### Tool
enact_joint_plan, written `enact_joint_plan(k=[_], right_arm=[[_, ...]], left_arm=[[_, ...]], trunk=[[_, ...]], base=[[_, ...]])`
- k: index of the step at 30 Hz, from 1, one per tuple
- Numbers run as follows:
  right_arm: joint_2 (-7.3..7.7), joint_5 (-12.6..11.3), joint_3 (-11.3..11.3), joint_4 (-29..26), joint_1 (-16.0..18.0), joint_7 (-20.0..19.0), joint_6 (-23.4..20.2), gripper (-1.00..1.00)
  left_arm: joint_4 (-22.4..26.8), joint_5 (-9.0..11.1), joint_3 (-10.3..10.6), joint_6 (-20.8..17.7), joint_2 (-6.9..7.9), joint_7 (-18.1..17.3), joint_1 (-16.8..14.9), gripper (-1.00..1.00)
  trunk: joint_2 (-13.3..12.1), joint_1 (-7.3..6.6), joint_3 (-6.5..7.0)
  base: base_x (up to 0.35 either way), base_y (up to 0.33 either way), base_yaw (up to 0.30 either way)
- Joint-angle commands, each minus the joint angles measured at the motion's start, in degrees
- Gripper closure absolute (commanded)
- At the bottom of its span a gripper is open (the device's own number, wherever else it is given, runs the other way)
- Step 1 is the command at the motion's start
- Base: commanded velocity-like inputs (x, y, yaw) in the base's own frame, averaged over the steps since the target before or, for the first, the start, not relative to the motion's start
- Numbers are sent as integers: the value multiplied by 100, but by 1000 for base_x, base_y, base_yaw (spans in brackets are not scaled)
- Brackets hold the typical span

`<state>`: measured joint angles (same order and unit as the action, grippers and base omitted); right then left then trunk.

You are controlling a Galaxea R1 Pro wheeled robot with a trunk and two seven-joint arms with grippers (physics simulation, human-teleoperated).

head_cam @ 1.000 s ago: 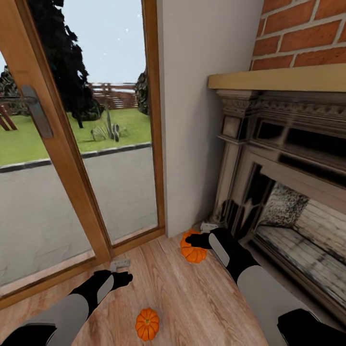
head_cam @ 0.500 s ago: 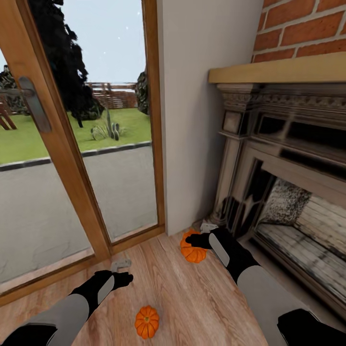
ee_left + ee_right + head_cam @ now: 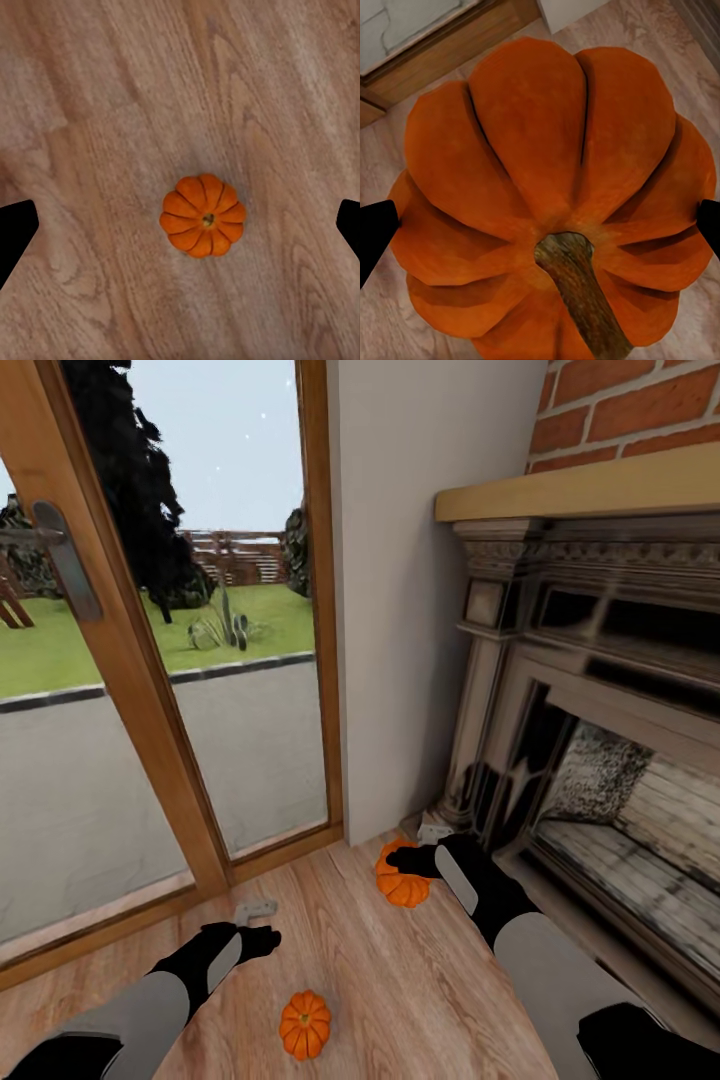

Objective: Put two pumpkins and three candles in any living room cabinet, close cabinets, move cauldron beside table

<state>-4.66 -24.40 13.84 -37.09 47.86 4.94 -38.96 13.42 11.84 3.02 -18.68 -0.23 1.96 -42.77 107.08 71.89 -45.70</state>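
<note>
At the lower left of the head view the left pincer point(image 3: 262, 938) hangs over the pale wooden plank floor point(image 3: 420, 990), empty; in the left wrist view its two dark fingertips point(image 3: 15, 232) sit far apart at the frame's edges. Centred between them, and near the lower edge of the head view, lies a small round ribbed bright-orange pumpkin point(image 3: 304, 1024) point(image 3: 202, 215), stem up and alone on the floor.

Right of centre in the head view, the right pincer point(image 3: 405, 863) is at a second ribbed orange pumpkin point(image 3: 401, 882) point(image 3: 555, 210), which it holds up off the floor, close to the carved dark fireplace surround point(image 3: 520, 690). In the right wrist view its fingertips point(image 3: 376, 229) flank the pumpkin's widest ribs and press on the skin.

Both pumpkins look light and hard-shelled, so they should not deform. The smooth, rounded ribs are likely to slip, so the safest hold is across the widest girth, with the pads settled into opposite furrows. The thin brown stem point(image 3: 577, 300) looks too slender to carry it.
</note>
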Motion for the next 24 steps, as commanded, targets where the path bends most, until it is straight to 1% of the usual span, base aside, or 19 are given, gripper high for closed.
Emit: enact_joint_plan(k=[1,5,12,18,24], right_arm=[[2,-65,20,-8,4,42,-15,100],[1,-65,15,-8,4,42,-15,100],[0,-65,21,-8,4,42,-15,100],[-7,-65,23,-8,4,42,-15,100],[-8,-65,24,-8,4,42,-15,100]], left_arm=[[11,55,32,-30,-3,22,-2,-100],[11,53,37,-25,-37,23,0,-100],[11,53,41,-20,-54,23,2,-100],[11,42,41,130,-78,17,-1,-100],[10,42,41,160,-82,15,-2,-100]], trunk=[[44,22,-23],[205,110,-95],[485,263,-221],[726,395,-329],[967,527,-436]], base=[[0,0,0],[0,0,0],[0,0,0],[0,0,0],[0,0,0]])
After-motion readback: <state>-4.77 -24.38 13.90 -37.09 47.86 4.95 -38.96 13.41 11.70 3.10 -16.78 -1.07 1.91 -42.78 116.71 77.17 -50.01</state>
